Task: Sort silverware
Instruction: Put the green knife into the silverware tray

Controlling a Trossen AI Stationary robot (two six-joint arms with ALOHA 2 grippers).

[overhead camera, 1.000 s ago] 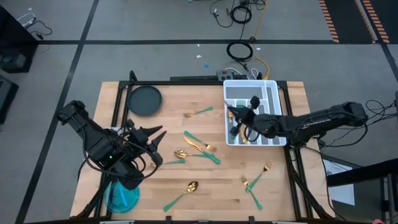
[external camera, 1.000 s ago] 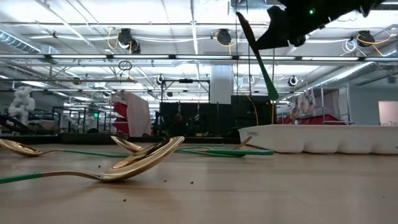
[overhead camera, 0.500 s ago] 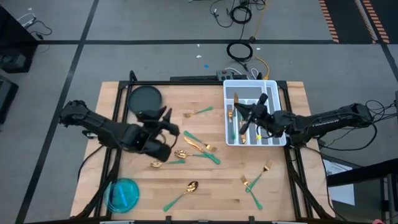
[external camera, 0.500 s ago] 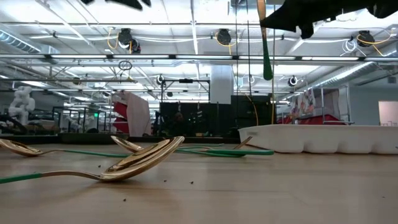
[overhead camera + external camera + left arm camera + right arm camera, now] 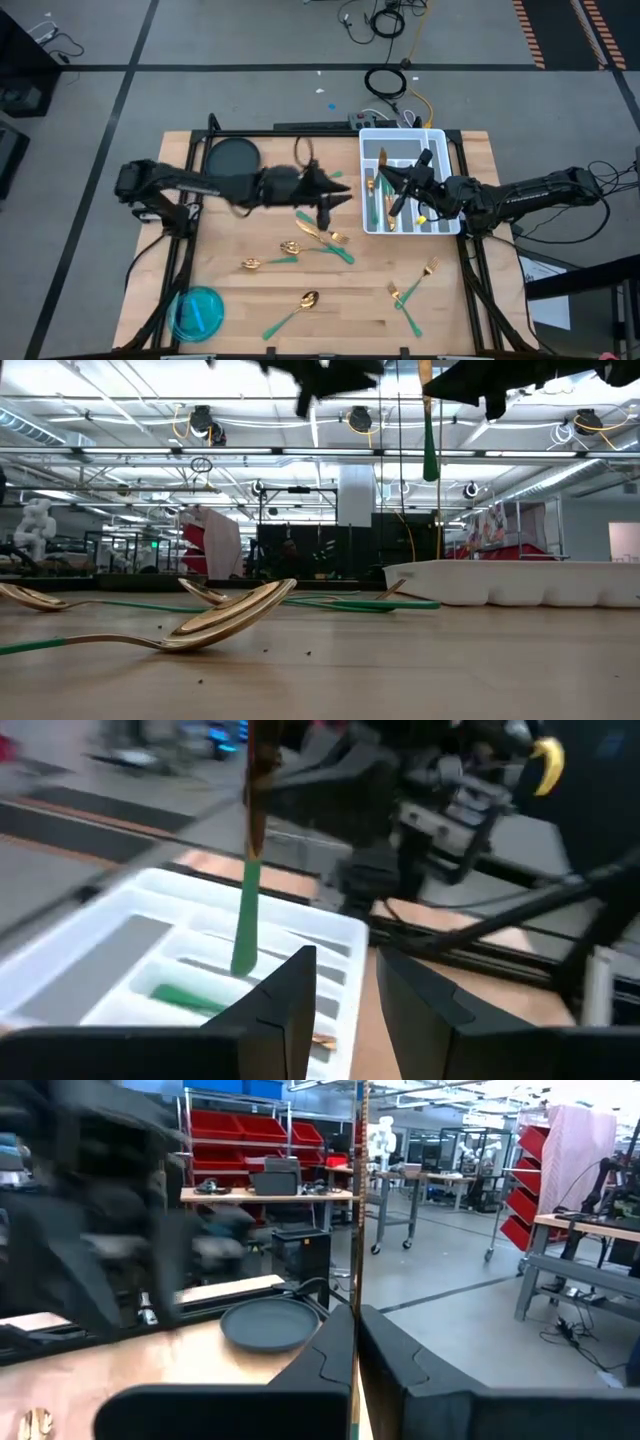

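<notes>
My right gripper [image 5: 392,186] is shut on one piece of silverware [image 5: 428,430], gold head up and green handle down, above the white divided tray [image 5: 441,140]. The left wrist view shows that piece [image 5: 246,890] hanging over the tray [image 5: 110,935]. My left gripper [image 5: 338,198] hovers open and empty over the table's middle, pointing at the tray, its fingers [image 5: 290,1010] apart. Several gold-and-green pieces lie flat on the wood: spoons [image 5: 290,247] [image 5: 308,298], a fork [image 5: 430,268]. More pieces lie in the tray [image 5: 382,160]. My right gripper pinches the piece between its two fingers [image 5: 330,1350], on its upper part near the gold head [image 5: 425,385]. The fingers come level from the table's right side and lie across it. The piece hangs upright, its handle end [image 5: 430,470] clear above the tray.
A dark round plate [image 5: 233,160] sits at the far left of the table, and a blue bowl [image 5: 198,312] at the near left corner. Cables [image 5: 385,85] lie on the floor beyond the far edge. Bare wood shows along the near edge between the spoons and forks.
My left gripper has swung from the table's near left, down and across toward the tray, and turned level. My right gripper has shifted slightly over the tray. Its piece has swung from slanting to upright and hangs a little higher.
</notes>
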